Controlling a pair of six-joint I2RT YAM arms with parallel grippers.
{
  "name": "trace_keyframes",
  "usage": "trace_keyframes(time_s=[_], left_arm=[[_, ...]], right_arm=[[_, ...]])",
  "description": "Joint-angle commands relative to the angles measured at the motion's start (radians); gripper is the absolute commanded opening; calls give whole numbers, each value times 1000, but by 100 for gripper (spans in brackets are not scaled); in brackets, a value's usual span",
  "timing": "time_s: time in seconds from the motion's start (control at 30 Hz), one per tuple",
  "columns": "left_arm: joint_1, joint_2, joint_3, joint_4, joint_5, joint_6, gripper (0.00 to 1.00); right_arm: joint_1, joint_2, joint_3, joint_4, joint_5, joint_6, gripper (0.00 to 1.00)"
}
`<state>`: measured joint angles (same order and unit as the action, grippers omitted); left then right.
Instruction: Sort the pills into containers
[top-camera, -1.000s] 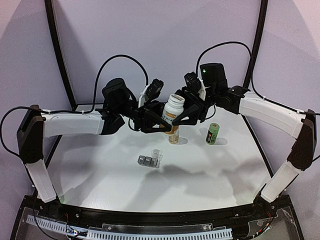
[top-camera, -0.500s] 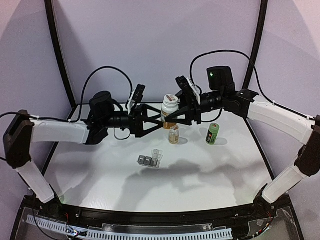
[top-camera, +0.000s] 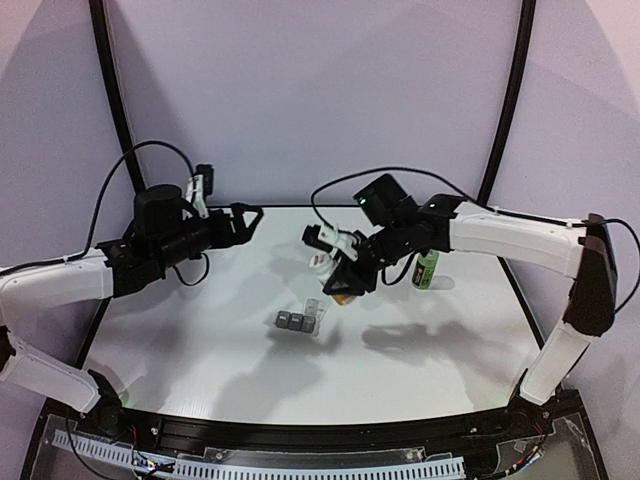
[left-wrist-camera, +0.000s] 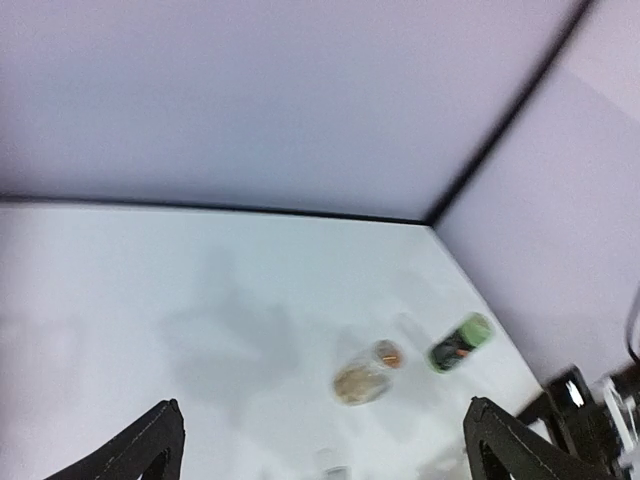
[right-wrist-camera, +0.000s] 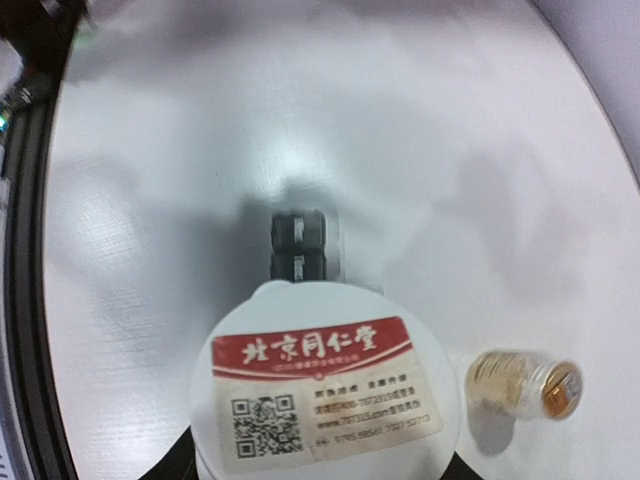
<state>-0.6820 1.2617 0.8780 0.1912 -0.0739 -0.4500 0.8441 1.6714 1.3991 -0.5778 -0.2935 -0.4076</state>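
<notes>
Overhead and right-wrist views, containers (top-camera: 295, 321) (right-wrist-camera: 300, 245) shared

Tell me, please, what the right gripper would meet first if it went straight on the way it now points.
Likely the containers, straight ahead past the white bottle clamped in the right gripper; depth is unclear.

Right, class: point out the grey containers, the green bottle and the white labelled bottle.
containers (top-camera: 291, 321), top external view, middle compartment.
green bottle (top-camera: 427, 268), top external view, its body.
white bottle (right-wrist-camera: 325, 390), right wrist view, its label.

Bright light, soft shadows on table (top-camera: 200, 350) — left wrist view perhaps blurred
</notes>
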Motion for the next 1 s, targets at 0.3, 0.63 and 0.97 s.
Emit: trace_keyframes(time_s=[0.3,0.63,0.97], left_arm=[[100,-56,-135,-219,-74,-457,99],[180,-41,-166,-197,104,-542,99],[180,-62,-136,-336,-29,-478,99]], right_arm=[[116,216,192,-190,286,61,5],[152,317,265,-285,289,44,4],[168,462,443,-446,362,53,2]])
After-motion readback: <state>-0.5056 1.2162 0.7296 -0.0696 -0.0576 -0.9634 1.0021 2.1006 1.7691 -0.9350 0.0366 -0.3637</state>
